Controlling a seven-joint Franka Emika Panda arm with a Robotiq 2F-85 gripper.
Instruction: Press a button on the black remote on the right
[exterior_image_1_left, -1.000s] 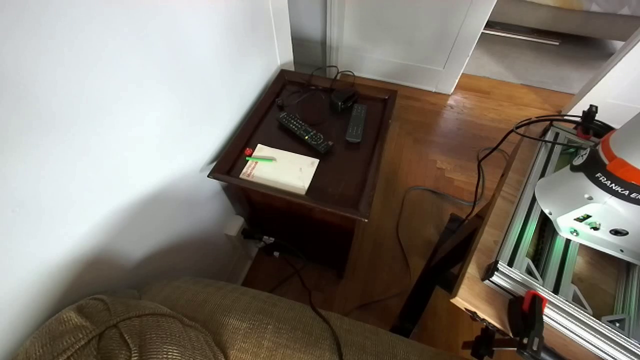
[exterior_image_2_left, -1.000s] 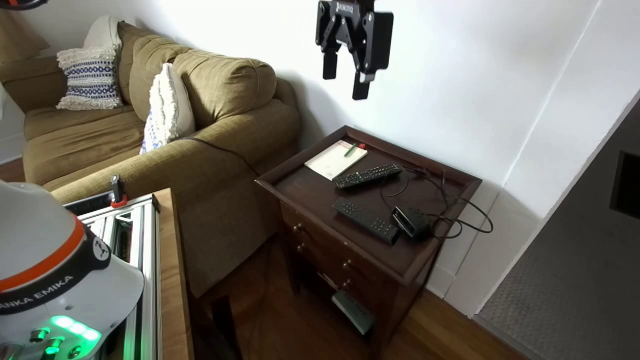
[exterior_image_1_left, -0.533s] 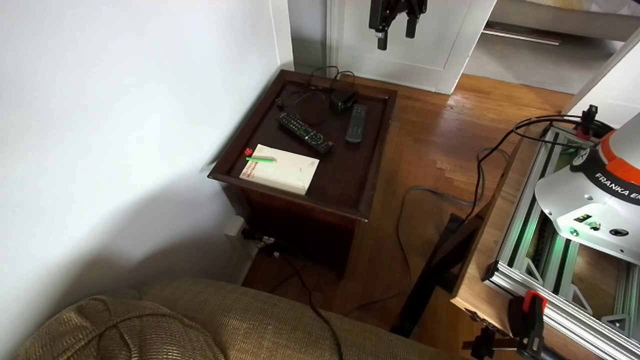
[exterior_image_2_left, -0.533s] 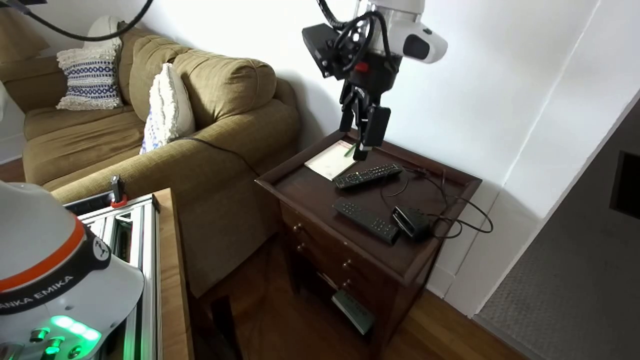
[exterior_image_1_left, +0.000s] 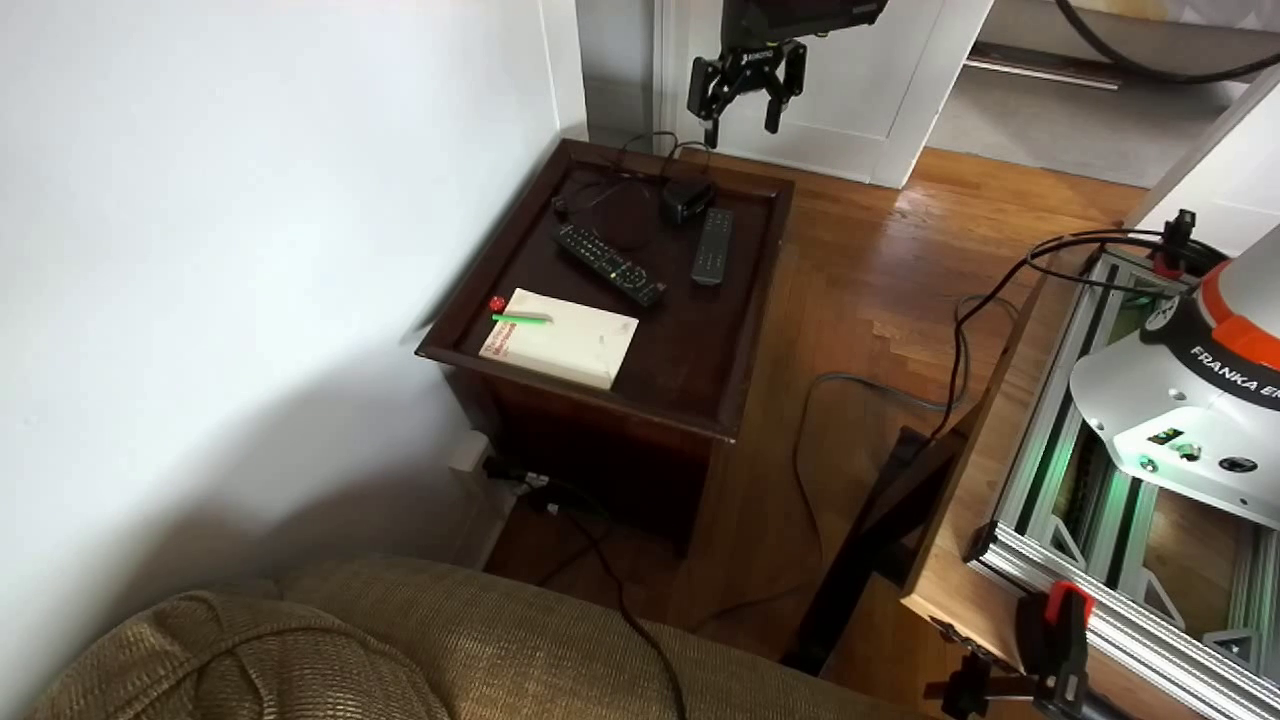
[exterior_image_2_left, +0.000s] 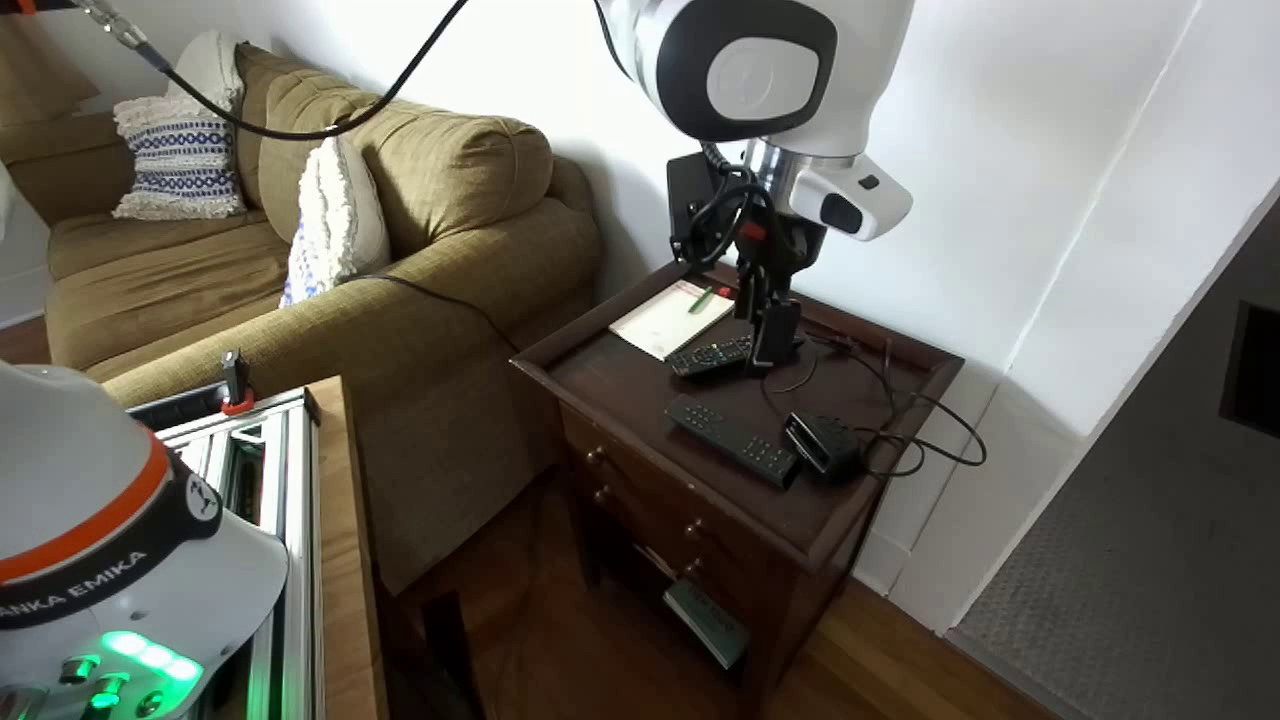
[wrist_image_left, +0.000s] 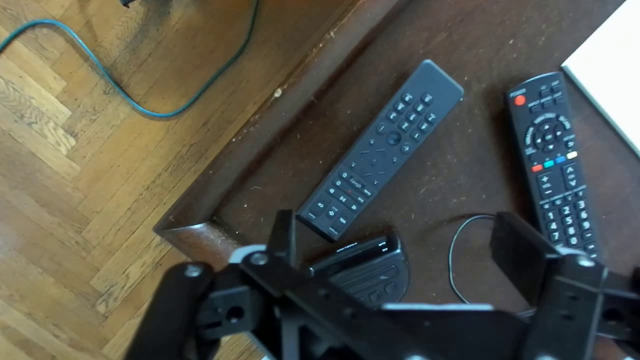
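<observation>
In an exterior view, a small red object (exterior_image_1_left: 497, 303) and a cream paper book (exterior_image_1_left: 580, 345) bearing a green pen (exterior_image_1_left: 521, 319) lie left on the dark brown wooden surface (exterior_image_1_left: 690, 345); then a black remote with coloured buttons (exterior_image_1_left: 608, 264), a black plastic box (exterior_image_1_left: 684, 200) and, at the right, just beside the box, the slim black bar-shaped remote (exterior_image_1_left: 712, 247). The black tool (exterior_image_1_left: 742, 128) hangs above, released, its fingers spread apart.

Side table (exterior_image_1_left: 688, 352) in both exterior views, from above, wrist view closer, facing down
</observation>
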